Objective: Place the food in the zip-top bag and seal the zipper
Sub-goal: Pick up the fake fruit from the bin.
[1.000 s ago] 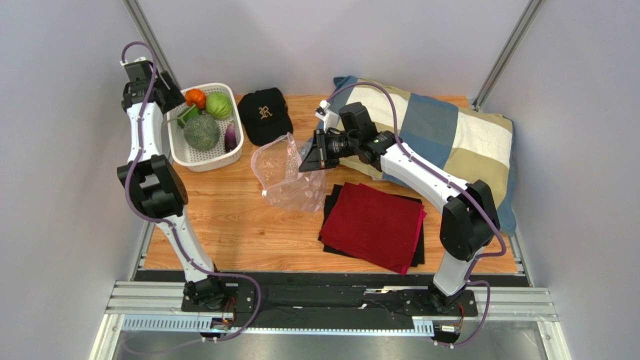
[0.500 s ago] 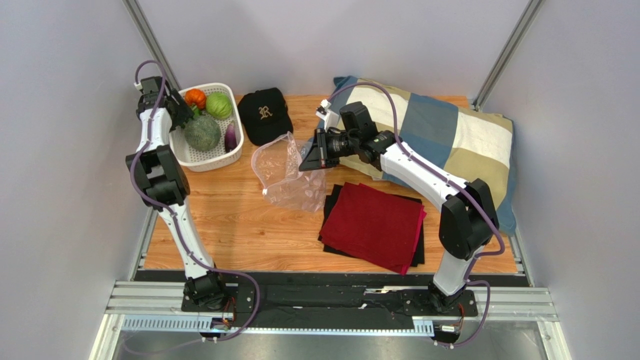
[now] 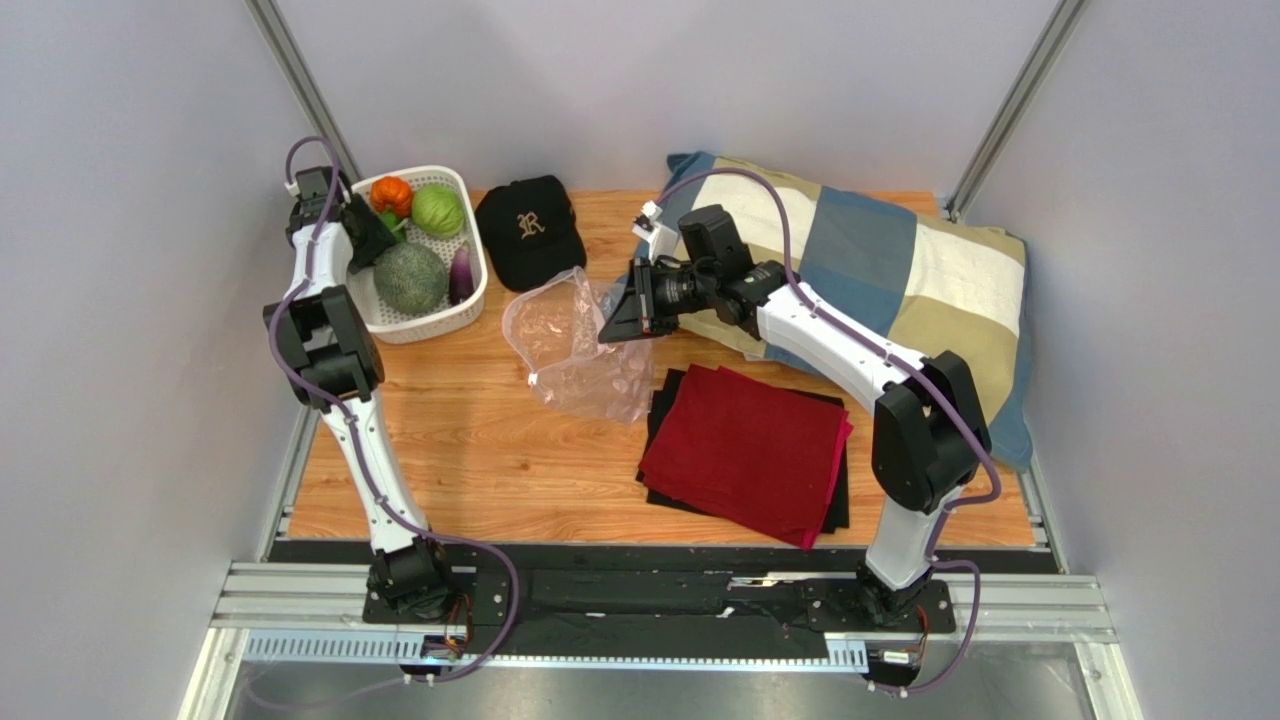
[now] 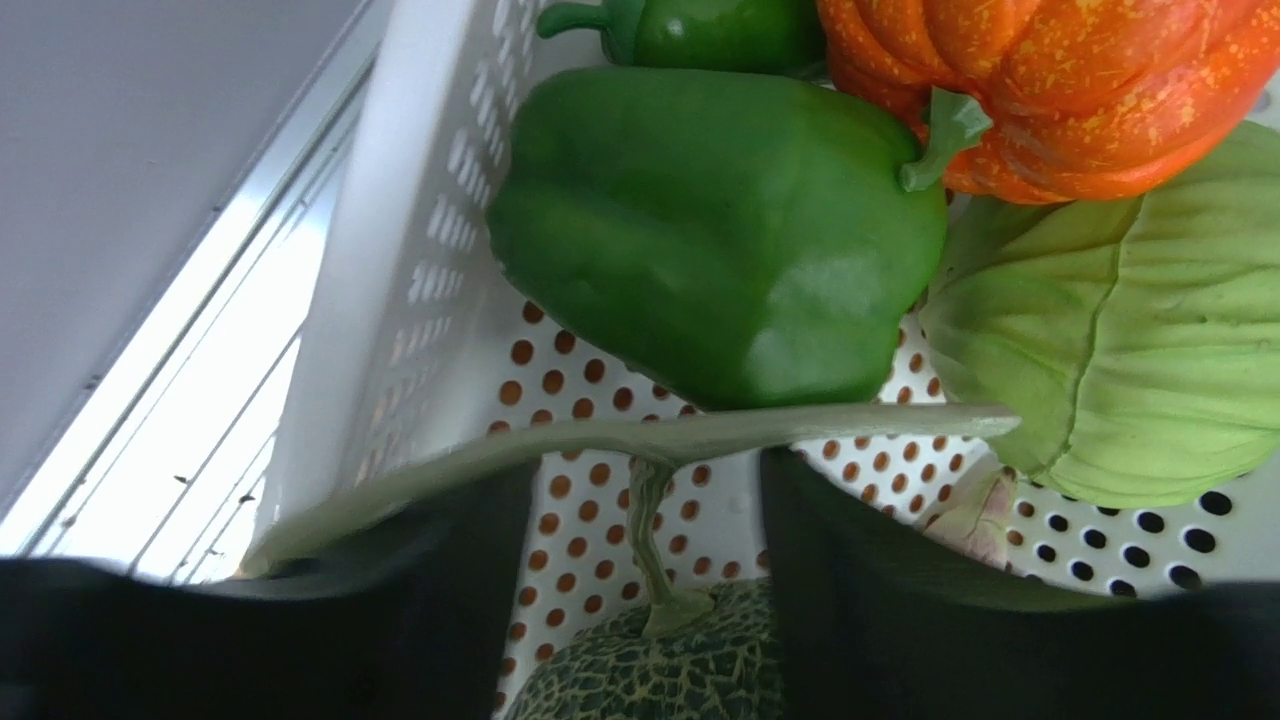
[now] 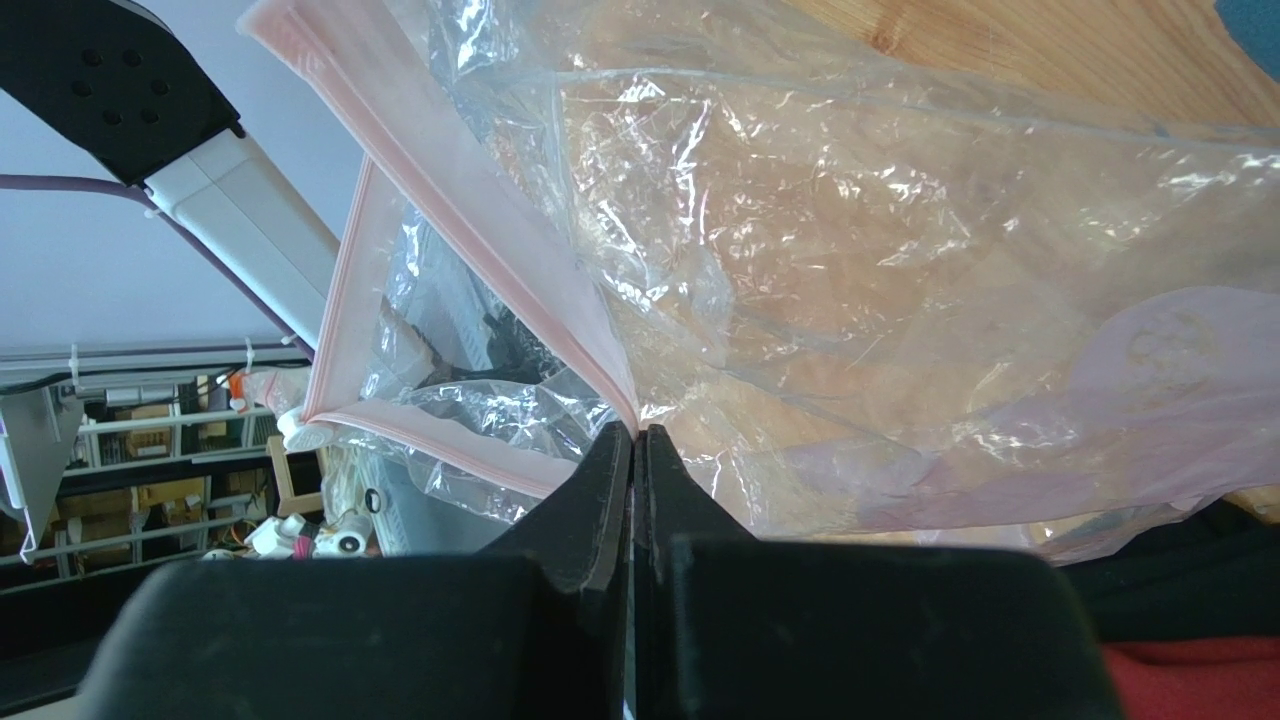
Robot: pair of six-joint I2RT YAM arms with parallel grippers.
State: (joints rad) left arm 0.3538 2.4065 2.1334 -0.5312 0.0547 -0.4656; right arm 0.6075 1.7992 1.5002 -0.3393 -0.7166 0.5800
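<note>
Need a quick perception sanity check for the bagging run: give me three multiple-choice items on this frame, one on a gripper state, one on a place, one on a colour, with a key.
1. The right gripper is:
A. open, holding nothing
B. shut on the zipper of the zip-top bag
C. out of view

2. The large green pepper lies:
A. in the zip-top bag
B. between the right gripper's fingers
C. in the white basket

3. The upper cloth, lying on the black cloth, is:
A. red
B. blue
C. white

Key:
1 B: the right wrist view shows its fingers pinched together on the pink-white strip.
2 C: the left wrist view shows the perforated white wall and floor around the pepper.
3 A: the top view shows a dark red square with black edges showing beneath it.
</note>
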